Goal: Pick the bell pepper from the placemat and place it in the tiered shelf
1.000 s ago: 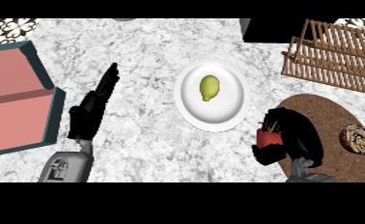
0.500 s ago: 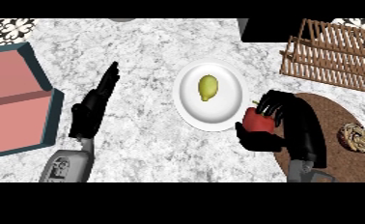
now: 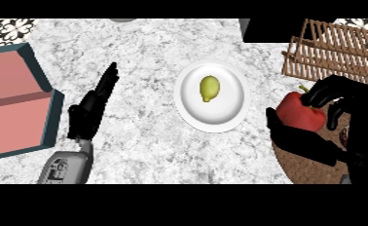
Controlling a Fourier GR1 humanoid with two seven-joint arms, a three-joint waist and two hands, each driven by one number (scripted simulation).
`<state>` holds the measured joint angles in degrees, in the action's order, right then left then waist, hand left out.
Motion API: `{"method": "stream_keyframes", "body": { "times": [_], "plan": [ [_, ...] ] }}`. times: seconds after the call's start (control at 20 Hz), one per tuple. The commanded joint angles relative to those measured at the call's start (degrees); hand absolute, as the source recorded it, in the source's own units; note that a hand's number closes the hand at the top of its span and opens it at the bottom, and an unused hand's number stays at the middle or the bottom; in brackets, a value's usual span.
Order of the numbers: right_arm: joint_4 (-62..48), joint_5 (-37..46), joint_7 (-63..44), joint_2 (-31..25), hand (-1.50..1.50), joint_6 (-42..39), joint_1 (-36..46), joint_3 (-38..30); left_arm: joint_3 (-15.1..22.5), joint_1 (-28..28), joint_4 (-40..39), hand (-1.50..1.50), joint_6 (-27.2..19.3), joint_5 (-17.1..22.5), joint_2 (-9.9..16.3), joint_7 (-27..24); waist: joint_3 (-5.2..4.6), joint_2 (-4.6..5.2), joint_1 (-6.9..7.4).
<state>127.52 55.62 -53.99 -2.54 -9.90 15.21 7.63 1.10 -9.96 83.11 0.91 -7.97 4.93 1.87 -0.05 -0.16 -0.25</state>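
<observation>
- right hand (image 3: 316, 122) at the view's right edge, fingers and thumb curled round the bell pepper (image 3: 300, 111) — clamped on it, thumb below-left, fingers over the top right
- bell pepper red, green stem poking up at its top; it shows just above the upper-left edge of the placemat (image 3: 305, 164), in the hand, between the plate and the shelf; cannot tell how far it is off the mat
- placemat brown, round, woven look, lower right corner, mostly hidden by the right hand and forearm
- tiered shelf (image 3: 327, 49) wooden, slatted, upper right, just above the right hand; pepper not in it yet
- white plate (image 3: 212, 118) mid counter, just left of the pepper, apart from it; small yellow-green fruit (image 3: 209, 88) lies on it, looks like a lemon or similar
- left hand (image 3: 90, 110) at lower left, fingers straight and together pointing up-right — open, resting, holds nothing
- red bin with teal rim (image 3: 39, 74) at the left edge, near the left hand, not touching
- counter (image 3: 144, 49) grey-white marble pattern
</observation>
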Motion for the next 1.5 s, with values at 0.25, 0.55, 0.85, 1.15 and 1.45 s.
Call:
{"method": "stream_keyframes", "body": {
  "times": [0.25,0.55,0.85,1.15,1.45],
  "plan": [
    [1.99,1.97,-5.94,-6.75,1.50,-6.56,14.65,-11.76,0.84,-0.74,-0.37,0.00,-0.38,-1.11,-0.86,0.05,0.02,0.10,0.08],
    [-4.39,1.69,-4.64,-13.38,1.50,-9.49,22.25,-18.05,2.33,-0.27,2.41,0.00,-1.61,-2.38,-2.13,2.23,0.03,0.05,0.31],
    [-13.39,-0.03,-3.62,-18.39,1.50,-9.13,31.76,-23.03,0.11,-0.20,-0.33,0.00,0.17,-0.52,-0.92,-0.15,0.01,0.11,0.50],
    [-21.12,-0.40,3.08,-24.37,1.50,-4.38,31.75,-28.09,-0.94,-0.66,-1.26,0.00,1.11,-0.65,0.65,-0.63,0.03,0.18,0.46],
    [-30.76,-2.22,13.18,-29.61,1.50,0.62,29.84,-30.58,-2.32,-2.53,-4.13,0.00,0.82,0.06,0.15,-2.68,0.03,0.33,0.35]
  ]
}}
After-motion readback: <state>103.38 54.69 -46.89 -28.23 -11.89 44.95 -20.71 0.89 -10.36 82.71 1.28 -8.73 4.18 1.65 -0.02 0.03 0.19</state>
